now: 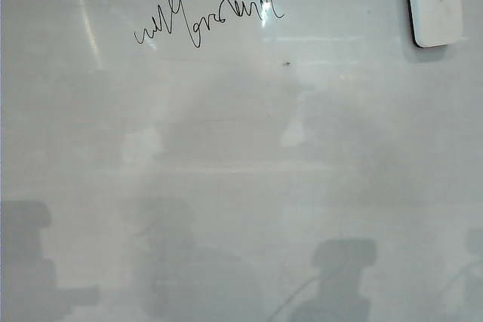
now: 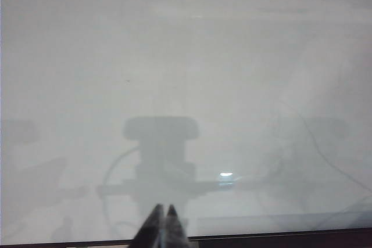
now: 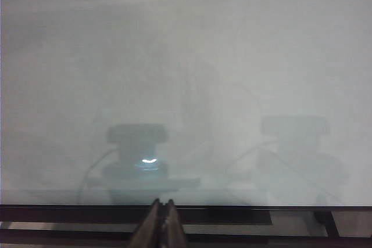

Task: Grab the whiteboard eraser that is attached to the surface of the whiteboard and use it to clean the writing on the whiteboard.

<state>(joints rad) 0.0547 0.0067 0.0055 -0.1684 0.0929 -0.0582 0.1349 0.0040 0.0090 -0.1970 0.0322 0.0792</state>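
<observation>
The whiteboard (image 1: 241, 186) fills the exterior view, glossy and pale grey. The whiteboard eraser (image 1: 435, 1), a white rounded block with a dark edge, sticks to it at the top right. The writing (image 1: 204, 19), one line of black cursive scribble, runs across the upper middle. Neither arm shows in the exterior view, only faint reflections low on the board. In the left wrist view my left gripper (image 2: 163, 208) is shut and empty over the board's near edge. In the right wrist view my right gripper (image 3: 162, 203) is shut and empty just off that edge. Both are far from the eraser.
A tiny dark speck (image 1: 287, 62) sits on the board below the writing. The board's dark frame (image 3: 232, 214) runs along the near edge in the right wrist view, and shows as a thin dark strip (image 2: 290, 237) in the left wrist view.
</observation>
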